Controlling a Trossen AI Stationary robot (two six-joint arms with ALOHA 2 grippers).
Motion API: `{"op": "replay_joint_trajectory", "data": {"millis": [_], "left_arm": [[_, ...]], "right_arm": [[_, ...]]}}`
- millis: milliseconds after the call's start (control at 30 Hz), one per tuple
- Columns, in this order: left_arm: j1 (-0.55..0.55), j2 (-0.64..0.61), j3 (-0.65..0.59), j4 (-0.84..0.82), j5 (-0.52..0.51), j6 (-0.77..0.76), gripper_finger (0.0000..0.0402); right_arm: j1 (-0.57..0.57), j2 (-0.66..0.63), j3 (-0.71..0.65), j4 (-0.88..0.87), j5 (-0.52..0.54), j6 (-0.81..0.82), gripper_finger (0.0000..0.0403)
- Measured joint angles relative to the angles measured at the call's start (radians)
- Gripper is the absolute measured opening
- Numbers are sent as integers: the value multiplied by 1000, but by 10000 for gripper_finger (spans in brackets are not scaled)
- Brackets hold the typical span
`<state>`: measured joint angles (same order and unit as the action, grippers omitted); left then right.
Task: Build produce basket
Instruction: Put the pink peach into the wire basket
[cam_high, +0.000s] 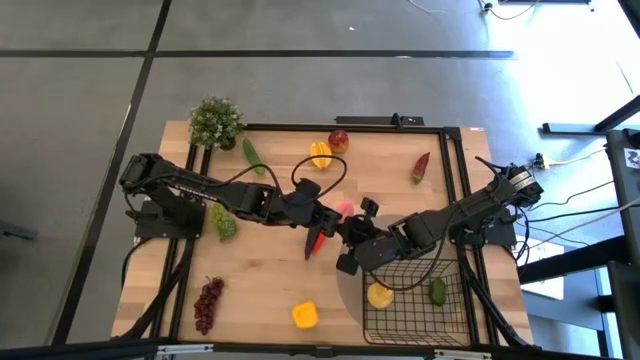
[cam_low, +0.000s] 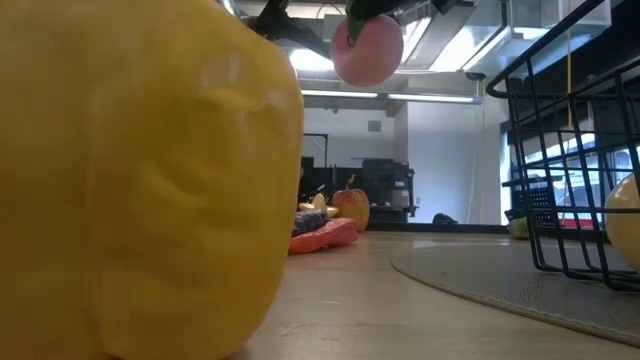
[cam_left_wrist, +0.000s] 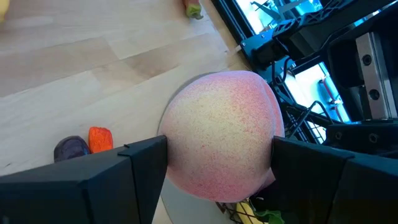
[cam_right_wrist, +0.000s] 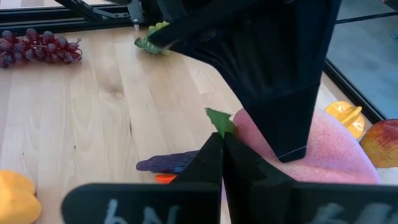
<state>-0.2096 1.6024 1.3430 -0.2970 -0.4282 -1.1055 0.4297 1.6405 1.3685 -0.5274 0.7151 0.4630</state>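
The left claw (cam_high: 343, 213) hangs above the middle of the wooden counter (cam_high: 270, 290), its two dark fingers (cam_left_wrist: 106, 180) pressed against opposite sides of a pink peach (cam_high: 346, 209), which it holds clear of the surface; in the low view the peach (cam_low: 367, 50) floats high above the counter with nothing under it. The right claw (cam_high: 358, 240) sits just beside it, fingers pinched fully together with the peach's green leaf (cam_right_wrist: 220, 121) between their tips. Just beyond the two claws, toward the near right corner, stands the black wire basket (cam_high: 455, 322) on a round grey mat (cam_high: 347, 290), already holding a yellow fruit (cam_high: 379, 295) and a green one (cam_high: 438, 291). The rest of the produce lies scattered on the counter: a red chili (cam_high: 316, 240) under the left arm, green grapes (cam_high: 224, 222) beside that arm's base, purple grapes (cam_high: 207, 302) near the front left, a yellow pepper (cam_high: 305, 315) at the front edge, a cucumber (cam_high: 253, 156) beside a bushy potted plant (cam_high: 215, 122) at the far left corner, an apple (cam_high: 339, 140) and a yellow-orange fruit (cam_high: 320, 154) at the far edge, and another red chili (cam_high: 421, 166) toward the far right.
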Motion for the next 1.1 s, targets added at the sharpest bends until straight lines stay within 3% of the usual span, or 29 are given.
{"op": "replay_joint_trajectory", "data": {"millis": [1100], "left_arm": [[-1, 0, 0, -3, 20, -8, 238]], "right_arm": [[0, 0, 0, 1, -5, -23, 0]]}}
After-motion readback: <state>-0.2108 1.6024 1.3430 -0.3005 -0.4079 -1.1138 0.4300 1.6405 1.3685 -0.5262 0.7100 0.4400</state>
